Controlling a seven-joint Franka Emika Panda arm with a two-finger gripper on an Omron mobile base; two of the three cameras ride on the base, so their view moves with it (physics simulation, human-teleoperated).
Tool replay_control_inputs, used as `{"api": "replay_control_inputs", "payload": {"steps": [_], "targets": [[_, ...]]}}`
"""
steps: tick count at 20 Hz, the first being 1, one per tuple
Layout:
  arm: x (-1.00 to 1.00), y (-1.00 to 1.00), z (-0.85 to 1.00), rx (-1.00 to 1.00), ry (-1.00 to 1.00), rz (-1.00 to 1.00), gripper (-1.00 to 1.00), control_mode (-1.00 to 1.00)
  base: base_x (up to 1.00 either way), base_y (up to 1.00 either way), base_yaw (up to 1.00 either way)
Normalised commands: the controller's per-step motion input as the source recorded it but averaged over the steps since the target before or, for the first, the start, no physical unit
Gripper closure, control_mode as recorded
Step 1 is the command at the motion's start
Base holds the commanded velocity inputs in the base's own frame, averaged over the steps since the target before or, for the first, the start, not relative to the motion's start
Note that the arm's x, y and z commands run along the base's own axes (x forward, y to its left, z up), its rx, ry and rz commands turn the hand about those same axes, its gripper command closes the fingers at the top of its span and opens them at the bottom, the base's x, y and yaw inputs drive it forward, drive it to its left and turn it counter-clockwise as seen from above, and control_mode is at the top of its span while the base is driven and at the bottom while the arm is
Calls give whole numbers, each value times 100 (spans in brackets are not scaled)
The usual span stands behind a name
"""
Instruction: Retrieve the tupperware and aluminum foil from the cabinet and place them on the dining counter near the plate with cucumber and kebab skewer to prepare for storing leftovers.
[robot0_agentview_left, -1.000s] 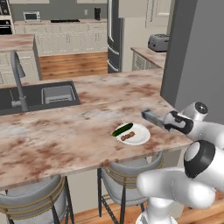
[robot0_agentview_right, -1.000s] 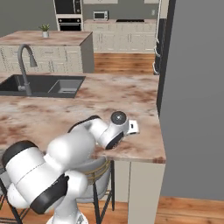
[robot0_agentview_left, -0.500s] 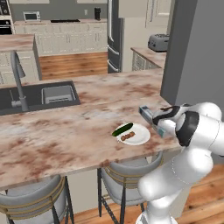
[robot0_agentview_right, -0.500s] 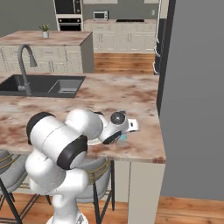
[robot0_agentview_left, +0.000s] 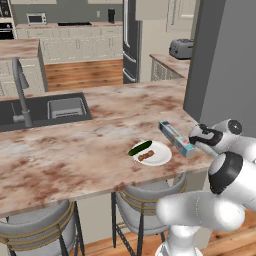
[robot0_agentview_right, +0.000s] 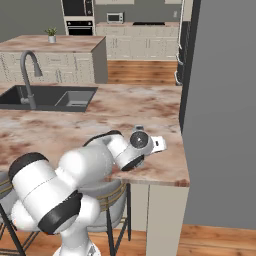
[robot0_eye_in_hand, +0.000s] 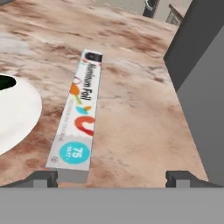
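The aluminum foil (robot0_eye_in_hand: 78, 113) is a long pale carton with red and teal marks, lying flat on the dining counter (robot0_agentview_left: 75, 155). It sits just right of the white plate (robot0_agentview_left: 159, 157), which holds a cucumber (robot0_agentview_left: 140, 148) and a kebab skewer (robot0_agentview_left: 146, 156). The foil (robot0_agentview_left: 176, 137) points away from the counter's front edge. My gripper (robot0_eye_in_hand: 111, 178) hovers at the carton's near end, open, its fingertips (robot0_eye_in_hand: 43, 177) spread wide with that end between them. In the left base view the gripper (robot0_agentview_left: 194, 140) is right at the foil's near right end. The tupperware and the cabinet are out of view.
A tall grey wall panel (robot0_agentview_left: 220, 65) rises close on the right, next to the foil. The dark sink (robot0_agentview_left: 50, 110) and faucet (robot0_agentview_left: 21, 92) lie far left. Stools (robot0_agentview_left: 145, 197) stand under the counter's front edge. A toaster (robot0_agentview_left: 181, 48) sits on the back counter.
The jaws have opened wide and let go of the foil, which now rests on the counter. The hand has drawn back slightly toward the counter's edge.
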Motion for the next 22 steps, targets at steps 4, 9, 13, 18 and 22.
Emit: {"api": "replay_control_inputs", "payload": {"steps": [4,9,13,18,22], "targets": [[-18,21,100,-15,0,0,-100,-100,0,0,0],[-27,51,100,-18,6,0,-100,-100,0,0,0],[-63,90,97,-18,2,0,-100,-100,0,0,0],[-94,100,91,-12,-3,1,-100,-100,0,0,0],[-68,73,89,-8,-4,9,-100,-100,0,0,0]]}}
